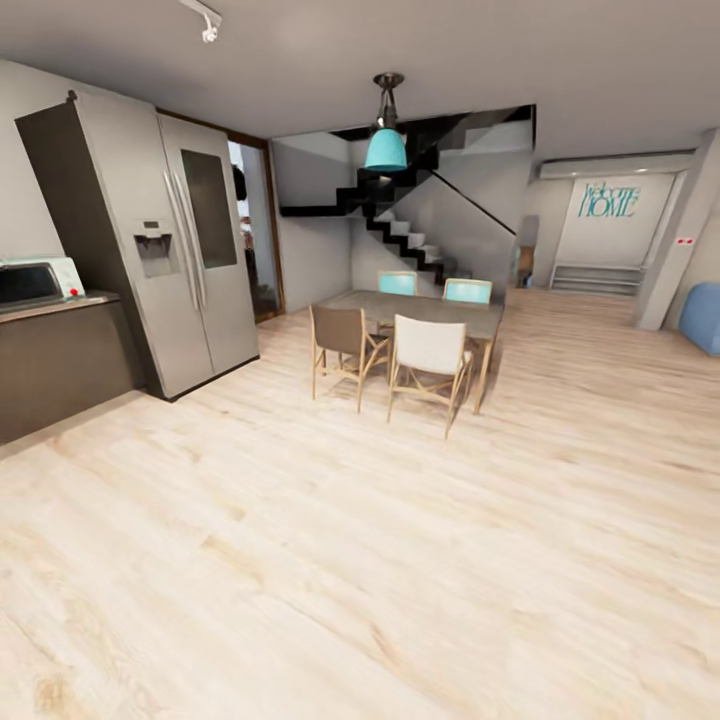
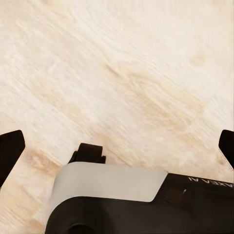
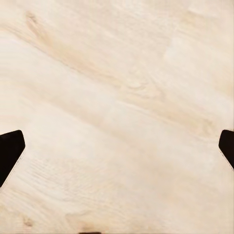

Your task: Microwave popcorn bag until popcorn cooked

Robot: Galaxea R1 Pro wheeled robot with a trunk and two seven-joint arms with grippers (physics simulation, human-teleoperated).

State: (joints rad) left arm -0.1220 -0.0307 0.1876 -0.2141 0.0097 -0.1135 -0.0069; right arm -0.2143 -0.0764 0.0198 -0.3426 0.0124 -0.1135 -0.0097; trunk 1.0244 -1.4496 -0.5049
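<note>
At the far left of the head view stands the pale microwave [image 1: 35,281] with its dark glass door, on the grey countertop [image 1: 60,306] over dark cabinet fronts. The popcorn bag and the popcorn are out of view. In the left wrist view my left gripper [image 2: 117,146] hangs open over the light wood floor, its dark fingertips [image 2: 9,148] far apart with nothing between them. My right gripper [image 3: 117,148] is likewise open above the floor, empty.
A tall steel fridge [image 1: 165,250] stands beside the counter. A dining table [image 1: 425,315] with several chairs is straight ahead, a staircase [image 1: 410,235] behind it. Part of the robot's base [image 2: 126,204] shows below the left gripper. Wide wood floor [image 1: 380,560] lies ahead.
</note>
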